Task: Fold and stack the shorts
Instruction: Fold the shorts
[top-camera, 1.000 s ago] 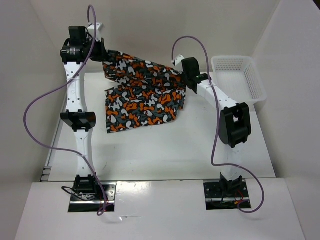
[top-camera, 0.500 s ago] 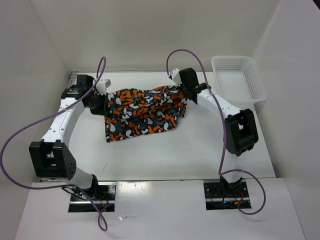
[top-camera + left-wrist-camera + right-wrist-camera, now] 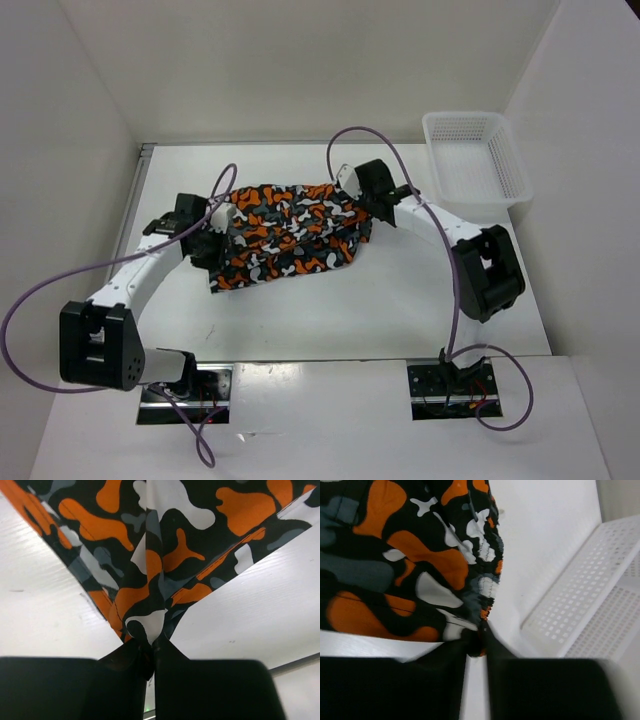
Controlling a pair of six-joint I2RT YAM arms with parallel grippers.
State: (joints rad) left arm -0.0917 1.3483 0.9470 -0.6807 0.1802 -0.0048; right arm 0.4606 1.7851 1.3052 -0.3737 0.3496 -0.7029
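The camouflage shorts point(image 3: 288, 234) lie partly on the white table, spread between my two arms. My left gripper point(image 3: 212, 240) is shut on the shorts' left edge; the left wrist view shows the cloth point(image 3: 150, 570) pinched between the black fingers point(image 3: 125, 665). My right gripper point(image 3: 362, 205) is shut on the right edge at the elastic waistband point(image 3: 487, 575), held above the table. In the right wrist view the cloth bunches between the fingers point(image 3: 500, 655).
A white mesh plastic basket point(image 3: 475, 160) stands at the back right of the table, also in the right wrist view point(image 3: 590, 605). White walls enclose the table at the back, left and right. Purple cables loop over both arms.
Both grippers have come down and toward me with the shorts, from hanging in the air to lying partly on the table, the held corners still in the air. The left arm has swung low and leftward.
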